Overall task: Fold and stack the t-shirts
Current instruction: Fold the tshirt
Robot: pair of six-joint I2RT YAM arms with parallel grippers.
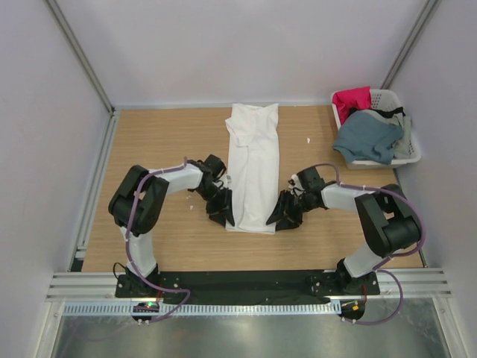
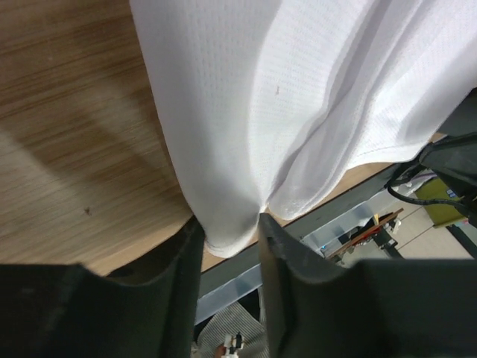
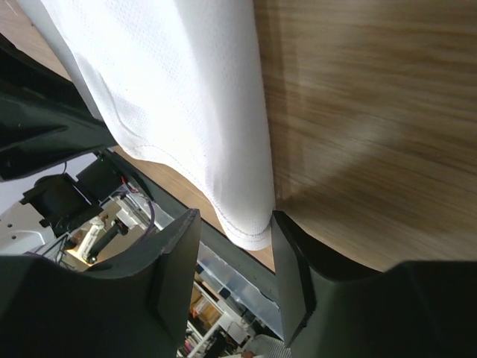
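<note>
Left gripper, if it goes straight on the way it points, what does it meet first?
The white t-shirt: its near corner lies between the fingers of the left gripper, with the tabletop probably just behind.

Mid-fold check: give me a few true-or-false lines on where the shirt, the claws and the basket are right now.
1. The white shirt lies on the table as a long narrow strip. True.
2. Both claws are at the shirt's collar end. False: the left claw and right claw are at its near hem corners.
3. The basket holds a red-pink shirt and a blue shirt. True.
4. The basket sits at the table's far left corner. False: it is at the far right.
</note>
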